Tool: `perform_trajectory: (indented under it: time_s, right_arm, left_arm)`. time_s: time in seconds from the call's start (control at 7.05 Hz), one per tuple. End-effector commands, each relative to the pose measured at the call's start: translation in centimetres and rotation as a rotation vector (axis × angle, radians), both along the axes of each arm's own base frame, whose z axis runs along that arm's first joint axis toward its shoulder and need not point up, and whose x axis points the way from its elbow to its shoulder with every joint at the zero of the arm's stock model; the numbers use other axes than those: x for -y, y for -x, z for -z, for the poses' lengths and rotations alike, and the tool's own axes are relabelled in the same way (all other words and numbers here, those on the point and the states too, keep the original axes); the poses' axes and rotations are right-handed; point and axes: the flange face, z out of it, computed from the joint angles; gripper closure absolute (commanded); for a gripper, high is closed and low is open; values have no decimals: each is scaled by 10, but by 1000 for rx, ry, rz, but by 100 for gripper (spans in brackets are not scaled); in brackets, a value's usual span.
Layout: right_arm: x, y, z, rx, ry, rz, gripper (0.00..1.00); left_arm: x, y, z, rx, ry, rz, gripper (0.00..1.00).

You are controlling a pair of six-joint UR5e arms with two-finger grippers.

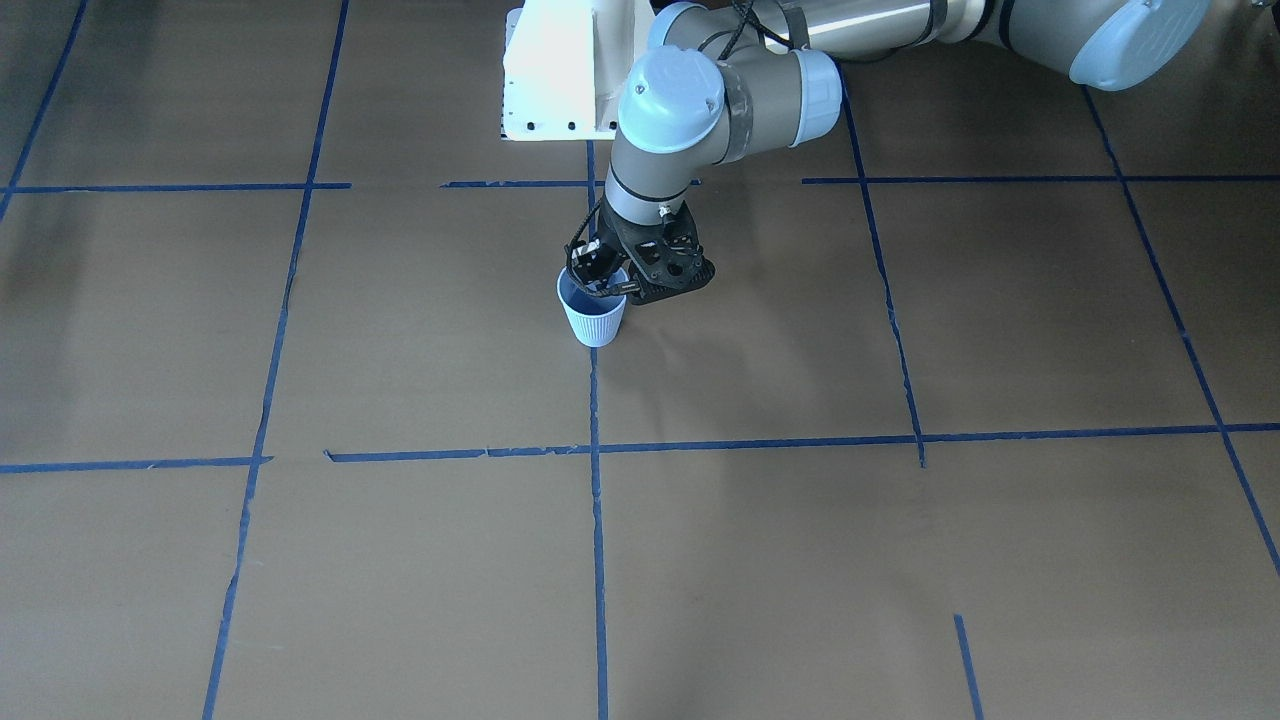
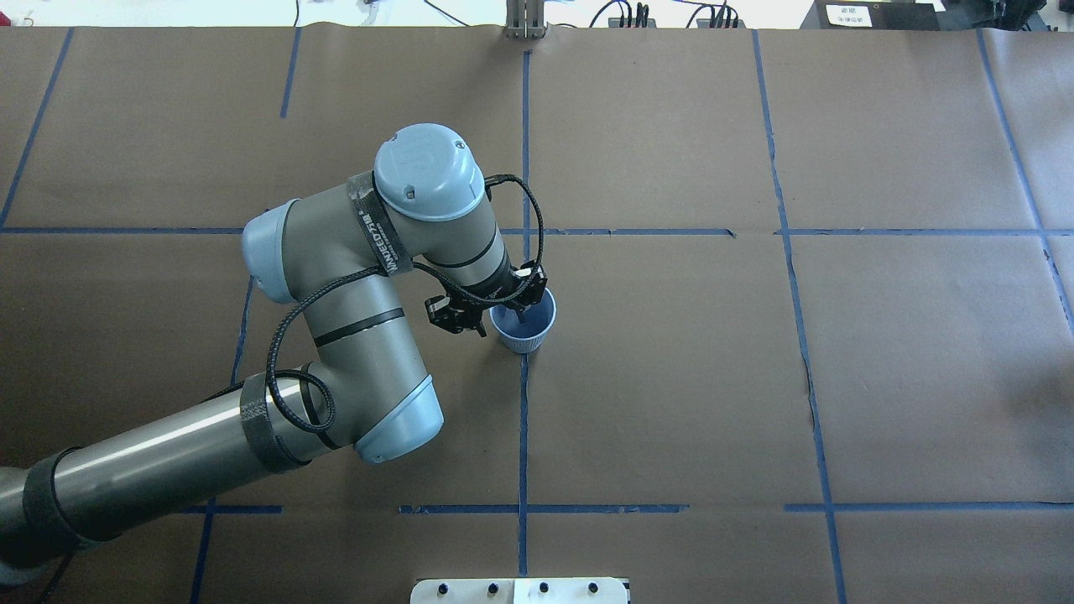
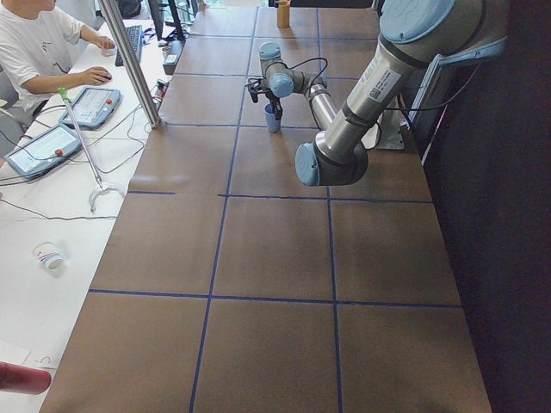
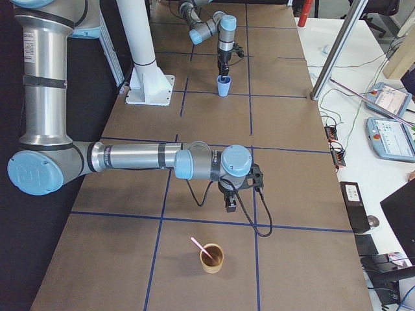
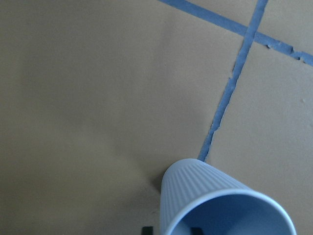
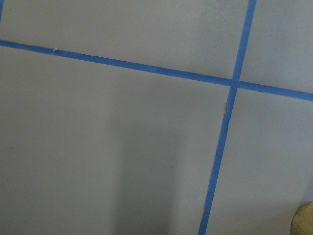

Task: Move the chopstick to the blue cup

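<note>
The chopstick [image 4: 200, 246] leans in a brown cup [image 4: 211, 258] at the near end of the surface [image 4: 292, 194] in the right-end view, well apart from the blue cup [image 4: 224, 86], which stands upright far down the surface. The right gripper [image 4: 229, 205] hangs over the surface near the brown cup, a long way from the blue cup. Its jaws stand wide open.

From the front, the left gripper [image 1: 612, 286] is low over the blue cup [image 1: 592, 314], at the rim on the side towards the robot. The blue cup sits on a line of blue tape [image 1: 597, 480].

From overhead, the left gripper [image 2: 501, 324] straddles the wall of the blue cup [image 2: 530, 334]. Its jaws are apart, one finger dipping inside the blue cup and the other outside it.

From the left end, the blue cup [image 3: 273, 121] is small and far off, with the left gripper right above it. A person in a white shirt [image 3: 34, 47] sits at a side desk, well away from the blue cup.

The left wrist camera looks down past the blue cup [image 5: 205, 196]. Two dark fingertips [image 5: 146, 229] show at the bottom edge, one outside the ribbed wall and one inside.

The right wrist camera shows crossed tape [image 6: 230, 83] and a sliver of the brown cup [image 6: 306, 221] in the corner.
</note>
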Motion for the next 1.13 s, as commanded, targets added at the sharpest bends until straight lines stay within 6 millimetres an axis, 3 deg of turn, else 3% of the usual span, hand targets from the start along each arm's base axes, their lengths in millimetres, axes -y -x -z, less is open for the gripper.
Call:
perform_trajectory:
  time_s: [0.0,0.14,0.43,0.57,0.71,0.99]
  right_arm:
    - [-5,-12,-4,-30,-24,-24,1]
    - [-8,-45,-2,-66,-20,-103,1]
    - [-18,-75,-18,-147,95,-228,2]
    - [-32,-101,-23,-163,166,-337,1]
    - [-86,-95,-65,-157,243,-348,1]
    - [-98,-93,-74,-151,330,-431,2]
  left_arm:
    - [-14,72,21,-96,-63,44,0]
    - [-17,99,15,-111,-74,64,0]
    - [-18,105,5,-102,-73,65,0]
    - [-18,105,-5,-93,-67,65,0]
    - [-18,105,-5,-93,-64,66,0]
    - [-18,105,-6,-92,-62,67,0]
